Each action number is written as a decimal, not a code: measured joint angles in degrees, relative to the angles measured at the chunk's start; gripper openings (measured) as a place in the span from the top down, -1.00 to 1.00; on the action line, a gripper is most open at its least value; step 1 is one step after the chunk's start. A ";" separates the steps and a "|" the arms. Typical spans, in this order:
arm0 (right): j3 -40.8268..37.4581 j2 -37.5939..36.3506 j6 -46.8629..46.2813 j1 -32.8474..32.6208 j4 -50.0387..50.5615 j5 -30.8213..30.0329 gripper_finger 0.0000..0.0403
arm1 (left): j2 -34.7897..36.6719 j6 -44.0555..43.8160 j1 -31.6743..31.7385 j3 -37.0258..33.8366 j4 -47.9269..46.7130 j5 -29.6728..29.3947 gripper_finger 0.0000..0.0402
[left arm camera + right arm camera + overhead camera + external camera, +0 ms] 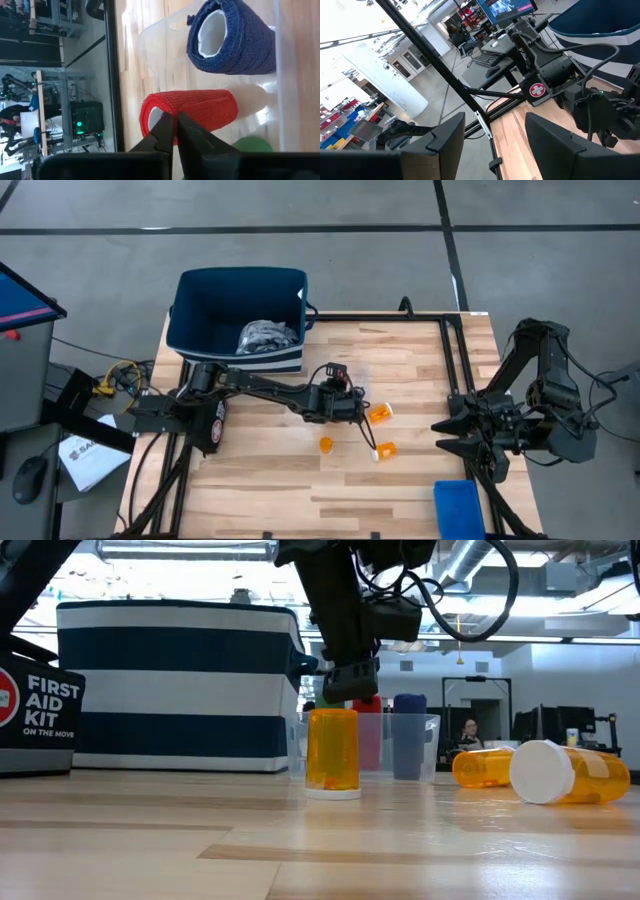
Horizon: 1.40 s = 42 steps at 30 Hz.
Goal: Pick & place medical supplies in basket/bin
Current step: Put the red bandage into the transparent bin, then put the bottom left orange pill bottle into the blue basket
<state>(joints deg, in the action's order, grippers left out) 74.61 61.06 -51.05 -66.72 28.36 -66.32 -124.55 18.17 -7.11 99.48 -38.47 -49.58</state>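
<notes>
Left gripper (175, 131) empty above red roll (192, 111) in clear tray (285, 75), jaws nearly closed. Staying still, clear of blue roll (235, 37). Right gripper (462, 434) idling, half-open, empty.

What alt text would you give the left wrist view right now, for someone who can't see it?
The left gripper, shut, hovers empty above a red bandage roll lying in a clear plastic tray on the wooden table. A navy roll lies beside it, and a green one peeks in at the edge.
</notes>
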 joint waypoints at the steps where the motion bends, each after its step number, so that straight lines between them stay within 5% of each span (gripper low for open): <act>1: 0.00 0.00 0.00 0.00 0.00 0.00 -0.02 | 0.00 0.00 0.00 0.00 -0.01 0.00 0.96; 22: 0.00 0.00 0.00 0.00 -0.02 0.02 -0.02 | 0.25 0.00 0.00 0.02 0.79 1.64 0.60; 42: 0.00 0.02 0.02 -0.02 0.21 0.04 -0.02 | 5.55 0.00 -0.83 0.04 1.14 1.63 0.56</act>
<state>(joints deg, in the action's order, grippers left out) 74.61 61.08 -51.03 -66.74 28.57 -66.28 -119.00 18.17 -7.95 99.53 -37.33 -47.95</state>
